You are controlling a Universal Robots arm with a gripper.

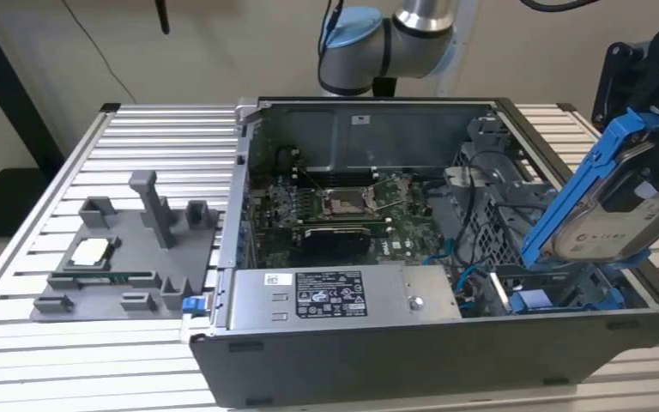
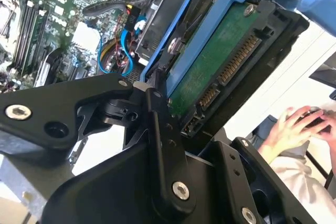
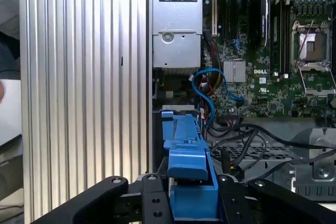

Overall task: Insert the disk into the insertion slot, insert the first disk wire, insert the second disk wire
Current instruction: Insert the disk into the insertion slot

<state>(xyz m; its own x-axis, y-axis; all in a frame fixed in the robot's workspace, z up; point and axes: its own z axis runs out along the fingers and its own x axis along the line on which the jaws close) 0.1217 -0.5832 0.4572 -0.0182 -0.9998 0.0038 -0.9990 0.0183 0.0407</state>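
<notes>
The tool [image 1: 654, 120] is clamped on the disk [image 1: 616, 219], gripping its blue carrier [image 1: 587, 176] by the upper end, with a black finger [image 3: 152, 200] pressed to each side of the frame in the first wrist view. In the exterior view the disk hangs steeply tilted over the near corner of the open case [image 1: 421, 360] on that view's right. Its labelled silver face looks outward and its lower end points down toward the slot [image 1: 576, 279]. Whether that end touches the slot's edge cannot be told. In the second wrist view the disk's green circuit board [image 2: 215, 61] and its connector row face the camera, framed by the carrier. A person's hands [image 2: 296, 124] show beyond it, well apart from the case. Inside the case lie the motherboard [image 1: 341, 206] and the power supply [image 1: 329, 296], the supply along the near wall. Loose blue cables [image 3: 210, 85] curl between the supply and the slot in the first wrist view. The case stands on a ribbed metal counter [image 1: 158, 137]. A grey tray [image 1: 123, 257] sits on the counter beside the case, on the exterior view's left. The arm [image 1: 393, 34] rises behind the case.
</notes>
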